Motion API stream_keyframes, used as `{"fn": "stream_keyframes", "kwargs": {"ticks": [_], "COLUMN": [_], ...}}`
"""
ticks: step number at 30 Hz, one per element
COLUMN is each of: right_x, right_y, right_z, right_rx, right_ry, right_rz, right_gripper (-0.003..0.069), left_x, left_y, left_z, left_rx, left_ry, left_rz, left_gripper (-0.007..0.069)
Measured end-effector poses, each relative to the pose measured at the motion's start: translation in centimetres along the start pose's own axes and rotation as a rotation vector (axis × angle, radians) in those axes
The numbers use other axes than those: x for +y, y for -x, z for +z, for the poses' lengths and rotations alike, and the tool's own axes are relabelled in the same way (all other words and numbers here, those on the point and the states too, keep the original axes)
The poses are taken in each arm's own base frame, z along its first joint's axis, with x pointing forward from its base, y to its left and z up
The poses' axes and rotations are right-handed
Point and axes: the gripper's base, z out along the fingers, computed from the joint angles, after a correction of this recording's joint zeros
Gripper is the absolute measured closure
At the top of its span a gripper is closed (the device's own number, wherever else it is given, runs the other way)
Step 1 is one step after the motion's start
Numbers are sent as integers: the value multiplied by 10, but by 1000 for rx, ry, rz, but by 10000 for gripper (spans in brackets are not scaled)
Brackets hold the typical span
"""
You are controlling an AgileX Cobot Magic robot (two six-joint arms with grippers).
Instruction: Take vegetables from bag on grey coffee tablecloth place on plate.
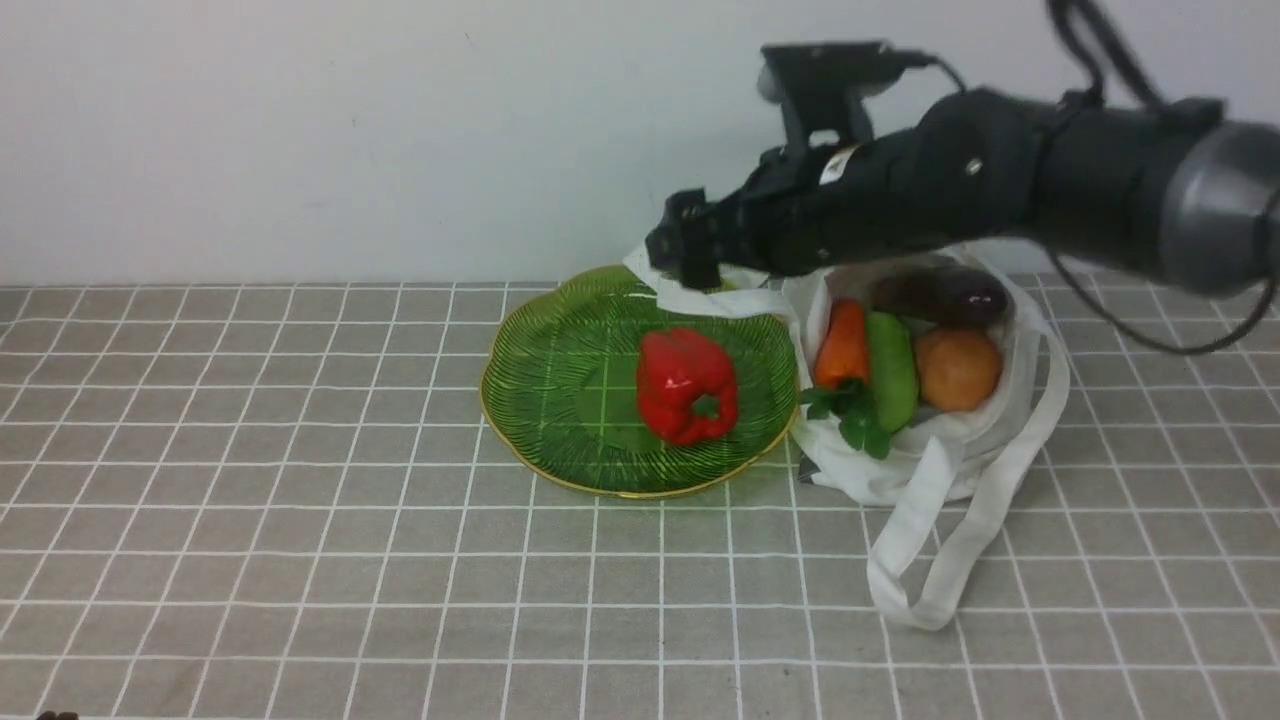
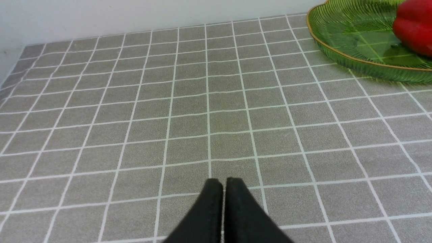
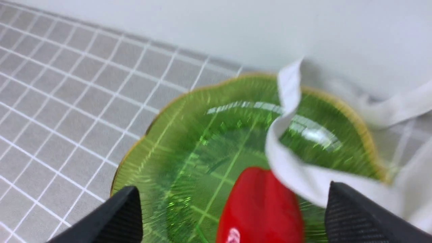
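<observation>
Red bell pepper (image 1: 686, 385) is down on the green plate (image 1: 540, 400), lying right of centre with its stem toward the robot. Four vegetables are left in the white tote bag (image 1: 900, 470), which touches the plate's right edge. The carrot (image 1: 843, 345) and cucumber (image 1: 892, 370) lie side by side, long axes running near to far, with the carrot's leafy top at the near end. The potato (image 1: 958, 368) sits to their right and the eggplant (image 1: 945, 297) lies across the back. One bag strap (image 1: 720, 297) drapes over the plate's far rim.

The right hand (image 1: 688, 262) hovers above that far rim, jaws spread wide and holding nothing, with the pepper below it. The next pick lies to this hand's right, just across the rim, so I'd say it has to swing back over the bag. Its arm reaches in from the right, nearly level above the bag, and is clearly the closer one. The left hand (image 2: 221, 189) sits low over bare tablecloth (image 1: 300, 500), well apart from the bag, fingers pressed together.
</observation>
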Motion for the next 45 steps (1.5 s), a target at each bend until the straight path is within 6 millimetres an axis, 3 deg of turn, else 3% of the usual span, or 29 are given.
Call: {"fn": "stream_keyframes", "kwargs": {"ticks": [2, 3, 4, 5, 6, 7, 9, 10, 11, 14, 15, 16, 17, 18, 19, 20, 21, 25, 27, 30, 35, 45], "right_x": [-2, -2, -2, -1, 2, 2, 6, 6, 9, 13, 14, 16, 16, 18, 19, 20, 21, 17, 13, 8, 3, 2], "right_y": [16, 18, 26, 29, 37, 37, 37, 37, 33, 18, 15, 2, 0, -13, -15, -36, -52, -114, -150, -186, -207, -210], "right_z": [-43, -47, -79, -89, -137, -141, -198, -207, -238, -304, -312, -350, -353, -378, -381, -401, -408, -406, -388, -362, -337, -331], "right_rx": [-16, -18, -34, -48, -74, -68, -87, -99, -107, -144, -152, -194, -203, -260, -266, -337, -382, -575, -708, -820, -832, -814], "right_ry": [-21, -23, -38, -42, -65, -68, -104, -112, -139, -200, -207, -234, -236, -247, -248, -251, -250, -234, -218, -198, -178, -178], "right_rz": [-60, -65, -98, -107, -148, -151, -189, -196, -210, -197, -189, -171, -170, -165, -166, -169, -175, -200, -218, -227, -211, -209], "right_gripper": [25, 29, 67, 79, 155, 163, 277, 298, 373, 533, 552, 624, 629, 654, 656, 667, 670, 673, 674, 674, 674, 674], "left_x": [0, 0, 0, 0, 0, 0, 0, 0, 0, 0, 0, 0, 0, 0, 0, 0, 0, 0, 0, 0, 0, 0], "left_y": [0, 0, 0, 0, 0, 0, 0, 0, 0, 0, 0, 0, 0, 0, 0, 0, 0, 0, 0, 0, 0, 0], "left_z": [0, 0, 0, 0, 0, 0, 0, 0, 0, 0, 0, 0, 0, 0, 0, 0, 0, 0, 0, 0, 0, 0], "left_rx": [0, 0, 0, 0, 0, 0, 0, 0, 0, 0, 0, 0, 0, 0, 0, 0, 0, 0, 0, 0, 0, 0], "left_ry": [0, 0, 0, 0, 0, 0, 0, 0, 0, 0, 0, 0, 0, 0, 0, 0, 0, 0, 0, 0, 0, 0], "left_rz": [0, 0, 0, 0, 0, 0, 0, 0, 0, 0, 0, 0, 0, 0, 0, 0, 0, 0, 0, 0, 0, 0], "left_gripper": [629, 629, 629, 629, 629, 629, 629, 629, 629, 629, 629, 629, 629, 629, 629, 629, 629, 629, 629, 629, 629, 629]}}
